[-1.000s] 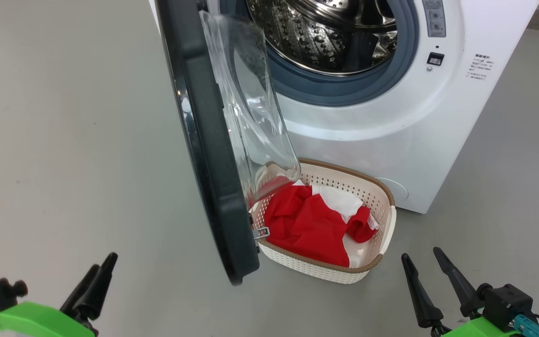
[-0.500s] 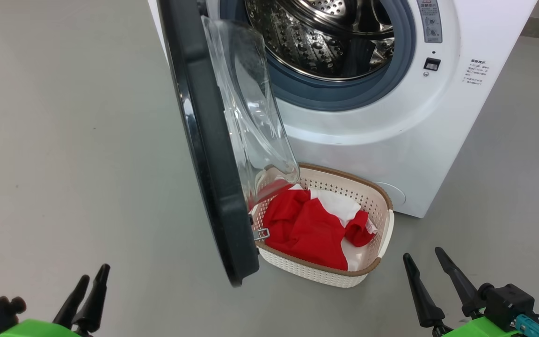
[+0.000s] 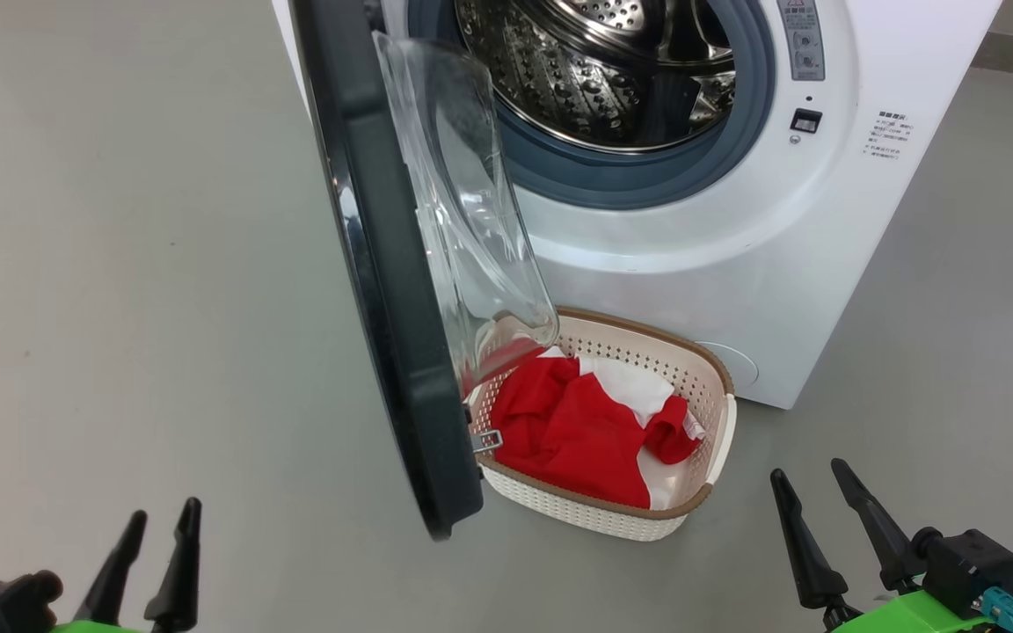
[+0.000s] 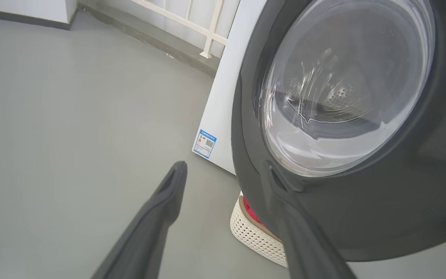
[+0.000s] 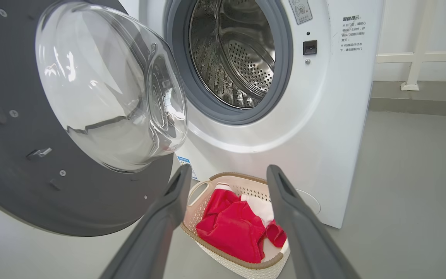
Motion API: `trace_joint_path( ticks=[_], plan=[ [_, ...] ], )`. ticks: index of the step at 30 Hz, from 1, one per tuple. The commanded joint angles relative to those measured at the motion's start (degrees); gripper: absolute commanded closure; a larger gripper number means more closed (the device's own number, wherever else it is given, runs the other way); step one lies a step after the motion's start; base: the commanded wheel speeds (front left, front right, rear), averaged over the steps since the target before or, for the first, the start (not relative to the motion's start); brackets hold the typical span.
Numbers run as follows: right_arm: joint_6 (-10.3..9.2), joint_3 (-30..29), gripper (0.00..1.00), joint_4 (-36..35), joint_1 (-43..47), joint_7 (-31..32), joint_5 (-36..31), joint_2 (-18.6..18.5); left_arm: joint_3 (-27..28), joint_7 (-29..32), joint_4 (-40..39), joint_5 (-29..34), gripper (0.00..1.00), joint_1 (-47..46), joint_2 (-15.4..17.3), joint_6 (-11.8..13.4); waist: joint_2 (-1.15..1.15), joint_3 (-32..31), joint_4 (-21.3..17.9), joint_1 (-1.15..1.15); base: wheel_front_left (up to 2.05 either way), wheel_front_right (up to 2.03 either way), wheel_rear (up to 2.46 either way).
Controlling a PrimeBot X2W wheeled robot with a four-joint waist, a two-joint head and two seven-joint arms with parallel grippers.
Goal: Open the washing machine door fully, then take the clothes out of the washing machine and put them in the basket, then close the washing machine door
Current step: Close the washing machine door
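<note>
A bare grey floor (image 3: 120,264) spreads around the washing machine (image 3: 735,246), with a white rail (image 5: 416,58) behind it. The washing machine door (image 3: 383,308) stands swung out from its front (steel drum exposed). The basket (image 3: 612,519), just before the machine, holds the clothes (image 3: 577,422). The left gripper (image 3: 165,510) and right gripper (image 3: 807,469) hover farther out, fingers spread, empty.

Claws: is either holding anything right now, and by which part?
Nothing is held. The left claw and right claw are both open and empty; the clothes lie in the basket, and the washing machine door stands open, untouched.
</note>
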Motion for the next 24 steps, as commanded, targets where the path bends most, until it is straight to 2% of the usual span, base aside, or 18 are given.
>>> trace_joint_path(
  ticks=[1,7,11,14,17,24],
  plan=[
    [0.36,1.0,0.0,-1.5,-2.0,-0.4,0.3,-0.9,5.1,-0.7,-1.8,3.7,0.0,-0.4,0.1,-0.3,0.0,-0.1,-0.1,0.0,0.0,0.0,0.0],
    [0.36,0.5,0.0,-1.7,-2.3,-0.4,0.2,-0.8,12.1,-0.7,-4.7,19.2,0.0,1.0,-4.8,-0.3,0.0,0.2,-0.2,0.0,0.0,0.0,0.0],
    [0.36,0.3,0.0,-1.7,-2.5,-0.4,0.1,-0.8,17.1,-0.7,-7.7,26.7,0.0,1.6,-8.4,-0.3,0.0,0.3,-0.3,0.0,0.0,0.0,0.0],
    [0.36,0.1,0.0,-1.9,-2.6,-0.4,0.1,-0.8,18.9,-0.7,-9.8,31.3,0.0,2.3,-10.4,-0.3,0.0,0.2,-0.4,0.0,0.0,0.0,0.0],
    [0.36,-0.2,0.0,-1.9,-2.6,-0.4,0.1,-0.7,19.4,-0.7,-10.8,34.6,0.0,3.1,-11.6,-0.3,0.0,0.1,-0.5,0.0,0.0,0.0,0.0],
    [0.36,-0.1,0.0,-1.8,-2.5,-0.4,0.1,-0.3,19.5,-0.7,-9.5,36.6,0.0,4.2,-13.2,-0.3,0.0,0.1,-0.8,0.0,0.0,0.0,0.0]
  ],
)
